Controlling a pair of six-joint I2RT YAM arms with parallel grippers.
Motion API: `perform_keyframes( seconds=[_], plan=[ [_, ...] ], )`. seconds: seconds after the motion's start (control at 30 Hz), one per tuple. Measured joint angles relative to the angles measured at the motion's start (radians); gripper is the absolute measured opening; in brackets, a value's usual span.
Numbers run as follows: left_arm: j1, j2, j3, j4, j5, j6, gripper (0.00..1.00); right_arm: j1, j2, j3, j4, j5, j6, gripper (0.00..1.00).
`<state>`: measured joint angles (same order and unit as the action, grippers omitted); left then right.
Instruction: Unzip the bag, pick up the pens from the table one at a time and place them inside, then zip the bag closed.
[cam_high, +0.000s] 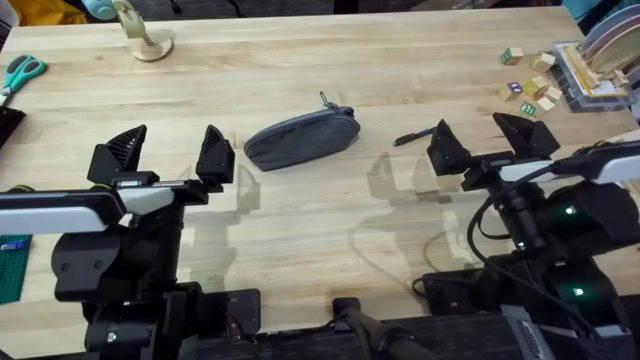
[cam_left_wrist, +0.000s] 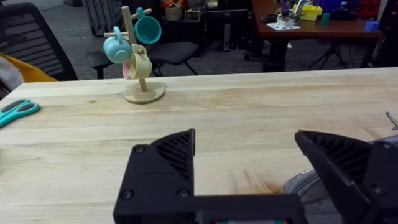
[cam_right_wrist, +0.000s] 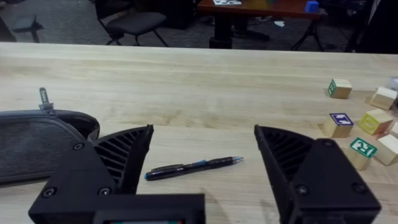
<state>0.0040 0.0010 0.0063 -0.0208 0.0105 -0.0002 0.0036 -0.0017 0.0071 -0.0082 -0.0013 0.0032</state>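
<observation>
The grey bag lies in the middle of the table, its zipper pull sticking up at the far right end. The bag's end and pull also show in the right wrist view, and a grey edge of the bag in the left wrist view. One black pen lies right of the bag; it is the pen just ahead of my right gripper, which is open. My left gripper is open, left of the bag, holding nothing.
Teal scissors lie at the far left edge. A wooden mug stand with cups stands at the back left. Lettered wooden blocks and a tray sit at the back right. A green mat lies at the near left.
</observation>
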Motion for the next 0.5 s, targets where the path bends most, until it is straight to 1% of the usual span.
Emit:
perform_keyframes(
  seconds=[0.5],
  plan=[
    [0.0,0.0,0.0,-0.001,0.0,0.0,0.993,0.0,0.0,0.002,-0.01,0.0,0.0,0.998]
  ],
)
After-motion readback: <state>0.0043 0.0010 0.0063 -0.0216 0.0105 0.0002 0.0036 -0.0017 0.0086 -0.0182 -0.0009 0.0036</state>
